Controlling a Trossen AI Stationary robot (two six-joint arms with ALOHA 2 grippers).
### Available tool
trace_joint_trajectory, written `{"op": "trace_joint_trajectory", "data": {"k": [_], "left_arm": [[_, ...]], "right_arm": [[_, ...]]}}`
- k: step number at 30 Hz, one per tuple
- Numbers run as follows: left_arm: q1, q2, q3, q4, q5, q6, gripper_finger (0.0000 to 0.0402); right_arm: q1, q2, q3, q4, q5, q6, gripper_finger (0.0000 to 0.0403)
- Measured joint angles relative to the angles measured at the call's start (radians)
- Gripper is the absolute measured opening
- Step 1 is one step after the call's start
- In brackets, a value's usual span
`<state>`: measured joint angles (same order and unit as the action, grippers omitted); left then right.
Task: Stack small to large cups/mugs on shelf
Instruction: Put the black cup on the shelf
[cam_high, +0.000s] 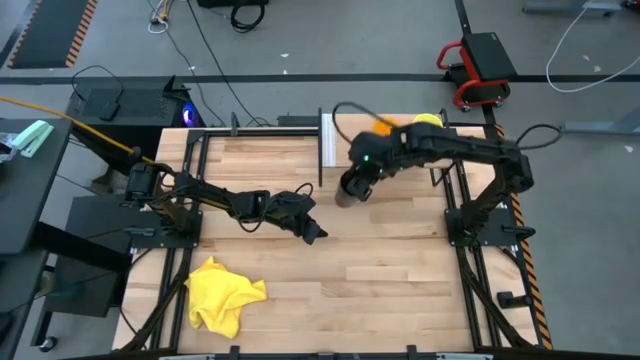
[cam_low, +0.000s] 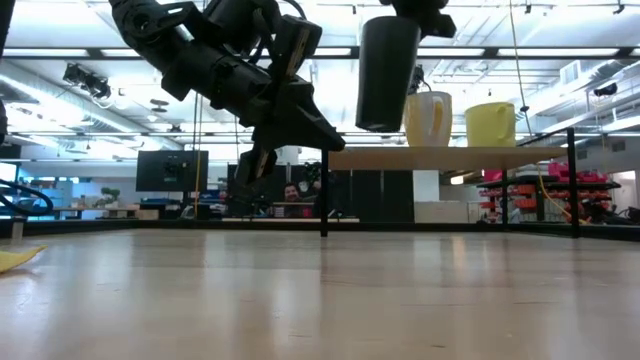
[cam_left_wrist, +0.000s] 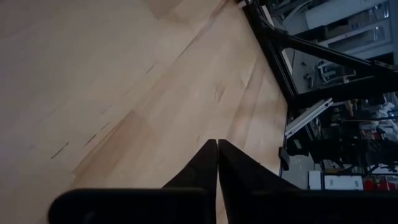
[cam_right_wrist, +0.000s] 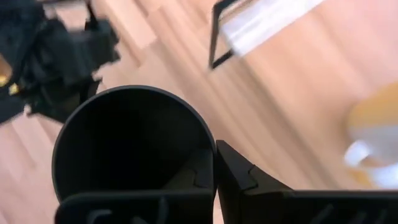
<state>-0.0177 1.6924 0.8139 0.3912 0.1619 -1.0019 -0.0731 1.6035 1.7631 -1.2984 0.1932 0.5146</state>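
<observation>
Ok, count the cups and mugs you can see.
3. The black cup hangs above the table in the right pincer. The orange cup and the yellow-green mug stand on the shelf.

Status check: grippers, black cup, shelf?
Right gripper shut on black cup, held in the air beside the shelf. Left gripper shut, empty, above mid-table. Orange cup and yellow-green mug on shelf. Nothing blocking.
</observation>
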Motion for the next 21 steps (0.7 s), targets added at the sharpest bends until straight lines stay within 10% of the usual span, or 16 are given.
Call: {"op": "trace_joint_trajectory", "data": {"k": [21], "left_arm": [[0.0,0.0,0.0,0.0,0.0,-0.034,0.0023]], "right_arm": [[-0.376,0.007,0.206,-0.007,-0.03,-0.36,0.0005]]}}
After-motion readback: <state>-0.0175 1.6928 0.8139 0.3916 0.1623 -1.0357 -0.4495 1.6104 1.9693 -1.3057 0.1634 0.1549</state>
